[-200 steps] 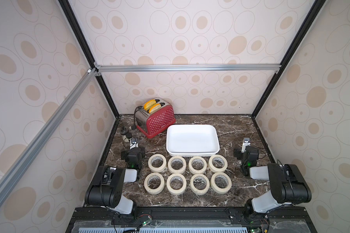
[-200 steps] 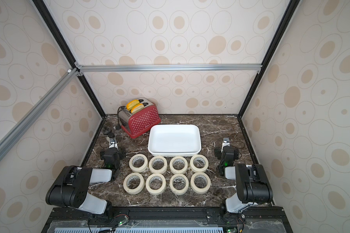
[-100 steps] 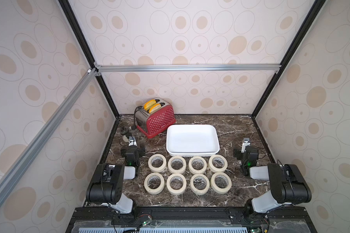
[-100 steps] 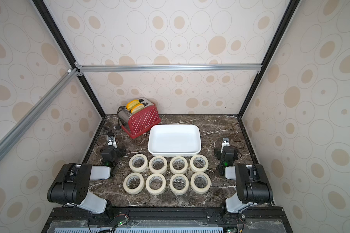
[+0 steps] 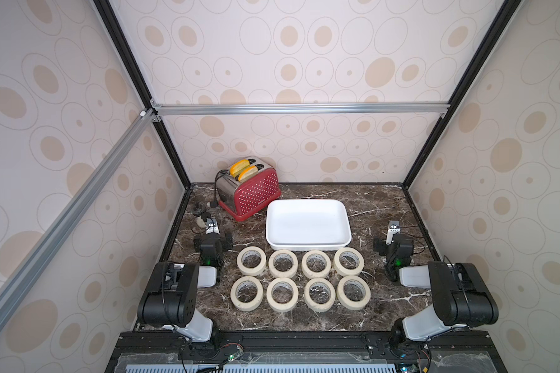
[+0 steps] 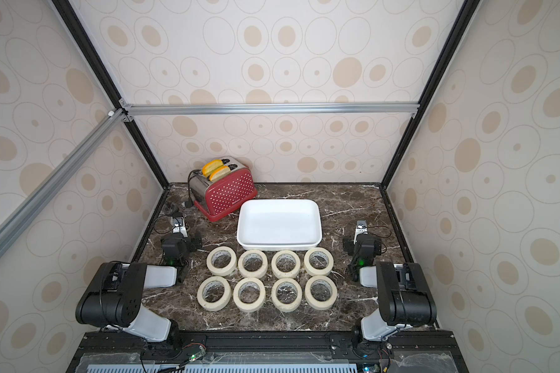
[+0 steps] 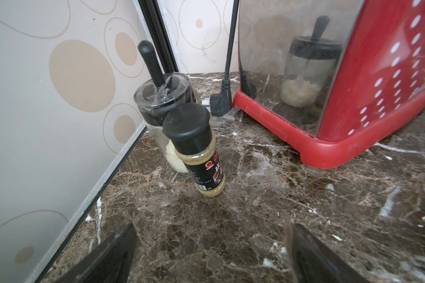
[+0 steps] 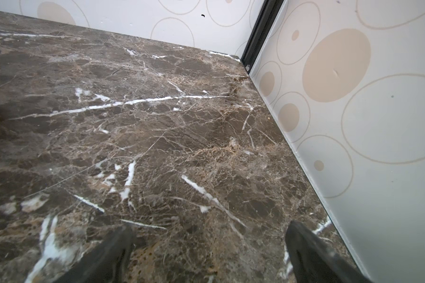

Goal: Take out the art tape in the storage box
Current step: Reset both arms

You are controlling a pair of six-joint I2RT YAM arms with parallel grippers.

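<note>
Finding tape (image 5: 316, 275) lying flat just before box (image 5: 307, 246), outside it, two rows of four | seeing plain white floor inside box | seeing two bread slices (image 5: 240, 166) standing in toaster (image 5: 259, 193) | reading left gripper (image 7: 210, 225), right gripper (image 8: 210, 226) spread wide, grasping nothing

Eight cream art tape rolls (image 5: 316, 275), two flat rows beside white storage box (image 5: 307, 246)

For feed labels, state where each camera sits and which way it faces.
Both top views: high behind the robot, looking down over storage box, art tape, toaster; left arm, right arm show.
Left wrist: low, facing toaster and spice jar; open left claw shows.
Right wrist: low, facing table and wall; open right claw shows.
Shared: toaster, top and left wrist.
</note>
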